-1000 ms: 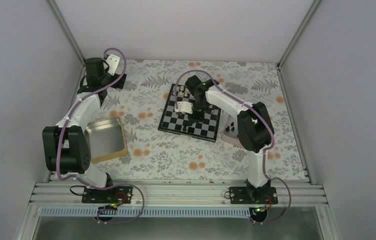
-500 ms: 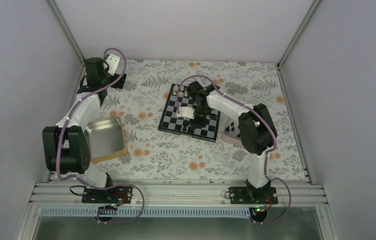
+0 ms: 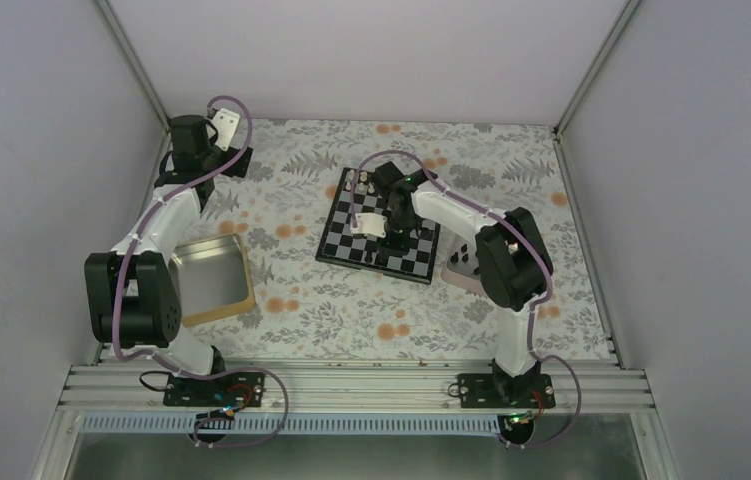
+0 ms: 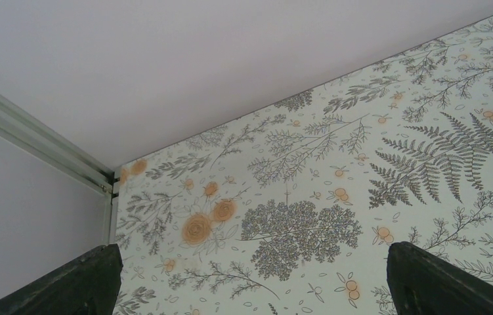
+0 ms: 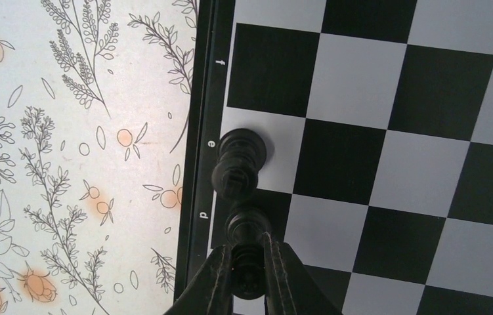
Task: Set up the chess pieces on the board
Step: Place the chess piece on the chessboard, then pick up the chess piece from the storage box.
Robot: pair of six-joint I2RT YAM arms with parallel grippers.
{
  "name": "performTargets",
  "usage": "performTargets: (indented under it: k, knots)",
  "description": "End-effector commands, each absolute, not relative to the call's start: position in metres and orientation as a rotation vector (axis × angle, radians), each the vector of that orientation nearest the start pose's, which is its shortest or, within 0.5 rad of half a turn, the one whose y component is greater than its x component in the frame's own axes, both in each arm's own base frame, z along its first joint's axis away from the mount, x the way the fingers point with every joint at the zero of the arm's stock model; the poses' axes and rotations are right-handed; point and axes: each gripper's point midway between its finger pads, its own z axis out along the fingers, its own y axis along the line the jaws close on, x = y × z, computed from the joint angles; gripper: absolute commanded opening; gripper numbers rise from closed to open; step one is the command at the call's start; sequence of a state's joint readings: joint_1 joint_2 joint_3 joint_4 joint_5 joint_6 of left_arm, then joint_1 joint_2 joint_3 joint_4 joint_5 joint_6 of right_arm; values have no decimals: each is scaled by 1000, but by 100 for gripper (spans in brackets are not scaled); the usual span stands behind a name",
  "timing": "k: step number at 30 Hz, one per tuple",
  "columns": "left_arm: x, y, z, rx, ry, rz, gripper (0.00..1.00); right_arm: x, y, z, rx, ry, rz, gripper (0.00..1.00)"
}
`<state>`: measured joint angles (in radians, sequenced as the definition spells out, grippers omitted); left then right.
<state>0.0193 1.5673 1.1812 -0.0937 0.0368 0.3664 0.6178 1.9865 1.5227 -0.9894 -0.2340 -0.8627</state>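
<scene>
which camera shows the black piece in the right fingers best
Right wrist: the black piece sits close-up between the fingers at the edge of the board. Top external hides it under the arm; left wrist shows only tablecloth.

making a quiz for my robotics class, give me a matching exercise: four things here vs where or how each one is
1 left claw
2 right claw
3 gold-rimmed tin
4 free black piece

A standing on a white square
B open, holding nothing
C shut on a black piece
D left of the board

Pairs: 1-B, 2-C, 3-D, 4-A
</scene>
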Motion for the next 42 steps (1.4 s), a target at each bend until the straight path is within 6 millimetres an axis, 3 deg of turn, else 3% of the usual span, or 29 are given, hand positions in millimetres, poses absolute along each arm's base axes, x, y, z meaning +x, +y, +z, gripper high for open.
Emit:
performTargets:
  k: [1, 7, 12, 16, 22, 25, 29, 32, 34, 38, 42]
  knots:
    - [490, 3, 241, 376, 1993, 209, 100, 292, 269, 65, -2026, 2174, 362, 11]
    - [489, 3, 240, 377, 1994, 210, 100, 292, 269, 64, -2026, 2175, 359, 12]
    - [489, 3, 241, 375, 1993, 212, 100, 296, 268, 67, -2008, 2168, 325, 32]
    - [489, 4, 242, 371, 1990, 216, 100, 307, 266, 85, -1952, 2138, 259, 41]
    - [489, 4, 244, 368, 1984, 219, 100, 322, 245, 125, -1825, 2140, 179, 43]
    - [488, 4, 246, 367, 1980, 220, 100, 334, 215, 151, -1713, 2174, 114, 43]
    - [486, 5, 248, 365, 1974, 222, 100, 357, 134, 162, -1497, 2307, -26, 42]
    - [486, 4, 248, 365, 1974, 220, 100, 367, 69, 149, -1331, 2440, -71, 41]
    - [486, 5, 248, 361, 1978, 220, 100, 368, 41, 139, -1258, 2493, -73, 41]
    - [486, 4, 250, 358, 1975, 217, 100, 368, 8, 116, -1164, 2568, -59, 37]
    - [486, 4, 250, 357, 1974, 215, 100, 367, -3, 89, -1134, 2625, -22, 35]
